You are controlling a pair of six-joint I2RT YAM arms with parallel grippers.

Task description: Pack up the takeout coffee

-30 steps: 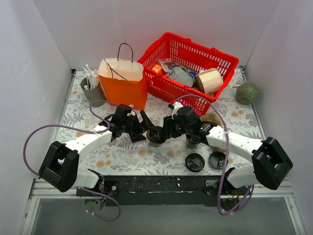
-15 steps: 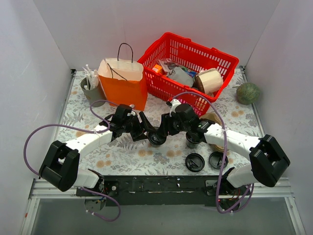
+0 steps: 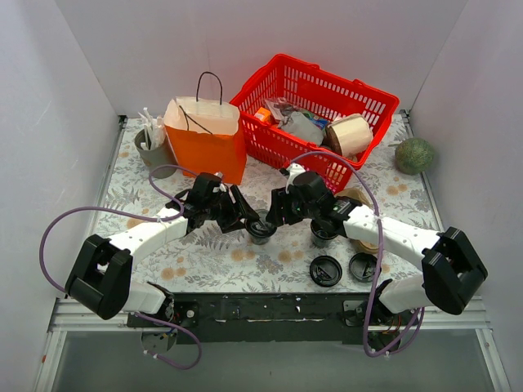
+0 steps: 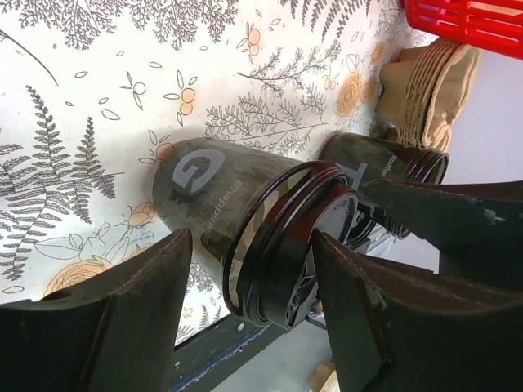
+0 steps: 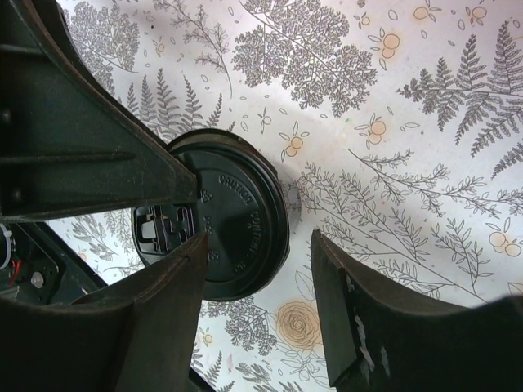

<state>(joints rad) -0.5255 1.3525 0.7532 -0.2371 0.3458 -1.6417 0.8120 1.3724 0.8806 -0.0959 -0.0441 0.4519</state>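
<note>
Overhead view: two white robot arms reach in from the near edge and meet at the middle of a fern-patterned surface (image 3: 204, 255). Between them stands the takeout coffee (image 3: 261, 229), a small dark cup, upright, with its black lid on.

The left hand (image 4: 251, 241) straddles the cup from the left. Its jaws have drawn in since a second ago, when they stood much wider, and each now sits close beside the cup. From the wrist view it is hard to tell whether they actually press on it.

The right hand (image 5: 260, 238) is at the lid from the other side, jaws parted, with a strip of patterned surface showing between the lid and one finger. It has edged a little farther from the arms' bases. The cup itself has not moved.

Just right of it stands a second dark cup (image 3: 321, 234) without a lid. Nearer the bases lie a loose black lid (image 3: 325, 270) and another lid (image 3: 362, 266), side by side. An orange paper bag (image 3: 206, 143) and a red basket (image 3: 278, 147) stand behind.
</note>
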